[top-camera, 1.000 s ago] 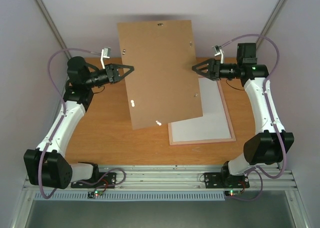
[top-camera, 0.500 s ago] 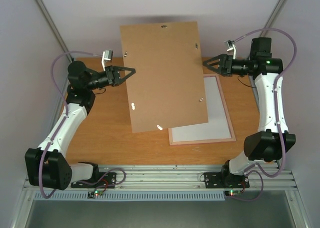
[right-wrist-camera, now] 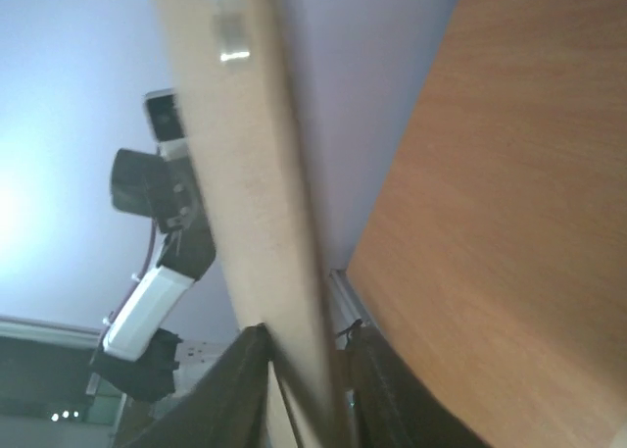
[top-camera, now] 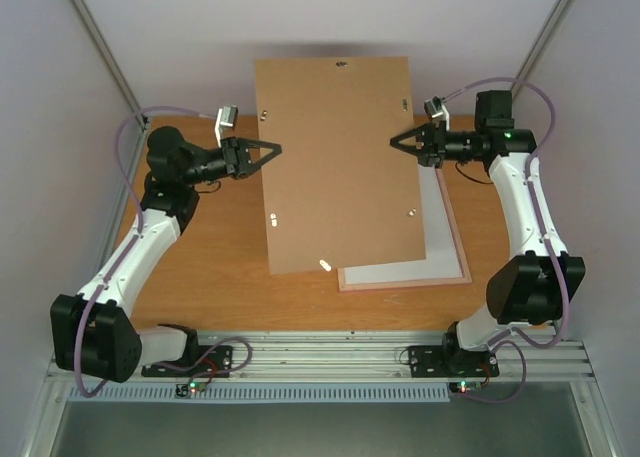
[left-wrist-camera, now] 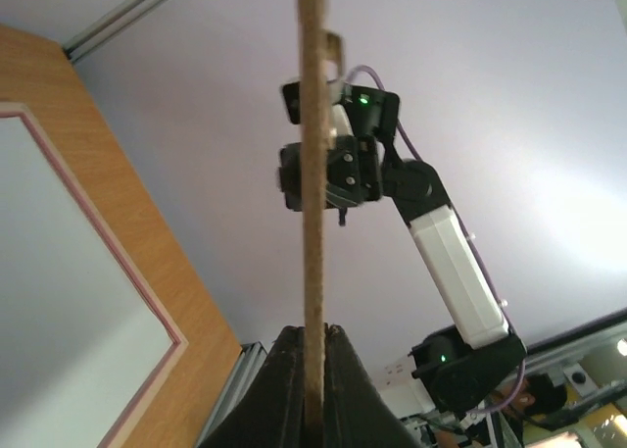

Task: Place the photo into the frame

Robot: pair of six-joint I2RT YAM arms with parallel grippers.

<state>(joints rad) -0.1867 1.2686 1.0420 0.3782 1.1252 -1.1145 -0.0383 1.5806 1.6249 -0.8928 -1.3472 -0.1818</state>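
A large brown backing board [top-camera: 340, 162] hangs tilted above the table. My left gripper [top-camera: 275, 151] is shut on its left edge, and the left wrist view shows that edge [left-wrist-camera: 312, 174] pinched between the fingers [left-wrist-camera: 284, 389]. My right gripper [top-camera: 395, 140] is at the board's right edge. In the right wrist view the board [right-wrist-camera: 245, 174] runs between its fingers [right-wrist-camera: 240, 370], blurred, with a dark gap on one side. The frame [top-camera: 458, 249] lies flat on the table with its pink rim around a pale grey inside, partly under the board. The photo is out of view.
The wooden table [top-camera: 200, 267] extends bare to the left and front of the frame. Small metal clips [top-camera: 270, 216] stick out of the board's face. Grey walls close in on both sides and behind. The metal rail [top-camera: 330, 352] with the arm bases runs along the near edge.
The board has shifted right and turned squarer, carried by the left gripper. The right gripper pulled away, then came back to the board's right edge with its jaws narrowed.
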